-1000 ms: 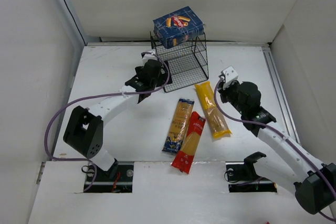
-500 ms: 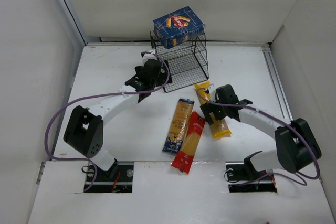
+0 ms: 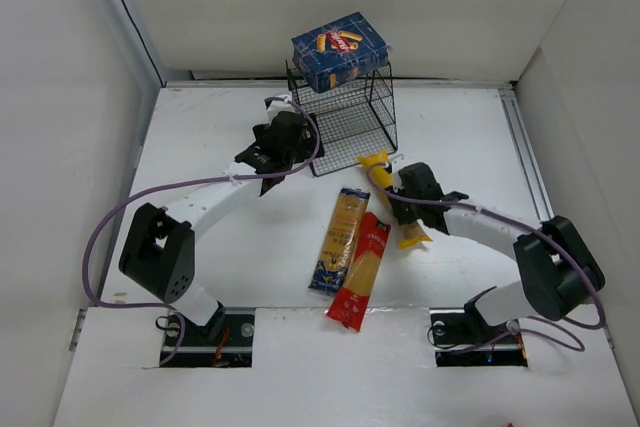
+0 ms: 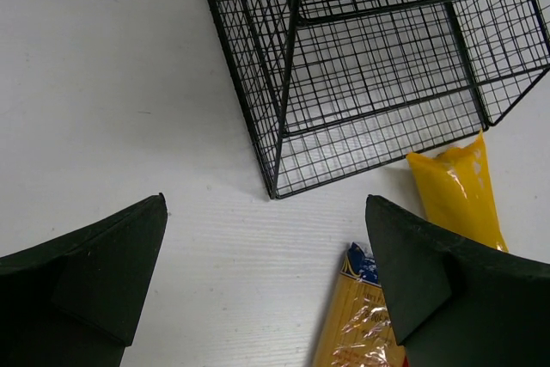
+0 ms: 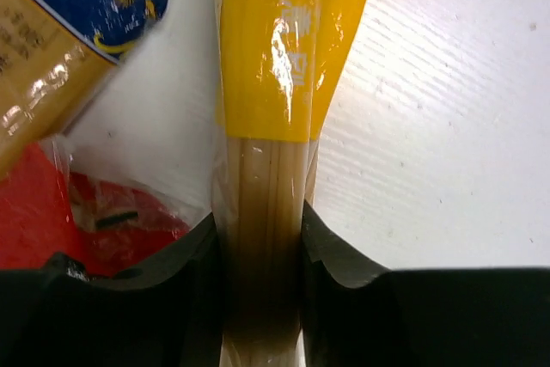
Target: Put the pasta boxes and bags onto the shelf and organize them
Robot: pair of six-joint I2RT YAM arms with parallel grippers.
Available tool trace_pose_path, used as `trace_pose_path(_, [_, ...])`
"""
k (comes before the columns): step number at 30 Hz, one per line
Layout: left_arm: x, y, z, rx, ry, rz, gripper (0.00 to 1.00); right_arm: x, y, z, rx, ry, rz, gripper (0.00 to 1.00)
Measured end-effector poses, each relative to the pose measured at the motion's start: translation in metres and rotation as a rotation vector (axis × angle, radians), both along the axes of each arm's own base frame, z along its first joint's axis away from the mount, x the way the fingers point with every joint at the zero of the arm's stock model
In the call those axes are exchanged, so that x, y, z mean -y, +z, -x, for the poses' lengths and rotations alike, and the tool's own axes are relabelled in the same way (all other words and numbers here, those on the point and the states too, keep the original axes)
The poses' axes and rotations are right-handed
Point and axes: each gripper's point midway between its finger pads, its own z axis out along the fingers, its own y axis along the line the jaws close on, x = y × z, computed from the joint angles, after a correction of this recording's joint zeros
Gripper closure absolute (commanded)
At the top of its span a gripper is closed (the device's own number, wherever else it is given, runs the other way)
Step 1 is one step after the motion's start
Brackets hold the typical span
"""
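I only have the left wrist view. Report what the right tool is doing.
Observer: The right tool is closed on the yellow spaghetti packet, gripping it from both sides.
Operator: Now tell me where the box is.
Observer: The dark blue pasta box sits on top of the shelf, turned askew to it.
Operator: Give me the red one.
Observer: The red packet lies against the orange-tan packet, on the side nearer the right arm and reaching closer to the arm bases.
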Motion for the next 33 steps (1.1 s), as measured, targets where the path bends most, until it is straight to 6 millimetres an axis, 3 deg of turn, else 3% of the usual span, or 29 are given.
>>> trace_pose_path(3, [-0.003,0.0,-0.001,0.0,0.008,-0.002,0.0,0.008,0.005,0.009,0.04,-0.014,0.046,1.0])
trace_pose_path(6, [-0.004,0.0,-0.002,0.002,0.012,-0.005,0.0,0.022,0.022,0.017,0.108,-0.014,0.096,1.0])
trace_pose_path(12, [-0.008,0.0,-0.004,0.004,0.02,-0.005,0.0,0.022,0.089,-0.006,0.395,-0.028,0.045,1.0])
trace_pose_path(16, [-0.009,0.002,-0.006,0.01,0.023,-0.003,0.0,0.014,0.111,-0.023,0.516,-0.033,-0.006,1.0])
trace_pose_path(19, [-0.008,0.002,-0.006,0.011,0.022,-0.002,0.0,0.009,0.109,-0.034,0.541,-0.029,-0.024,1.0])
trace_pose_path(25, [-0.008,0.003,-0.006,0.014,0.019,-0.001,0.0,0.006,0.078,-0.039,0.468,-0.004,0.011,1.0])
trace_pose_path(33, [-0.006,0.003,-0.007,0.019,0.007,-0.001,0.0,0.005,0.08,-0.046,0.49,0.018,0.015,1.0])
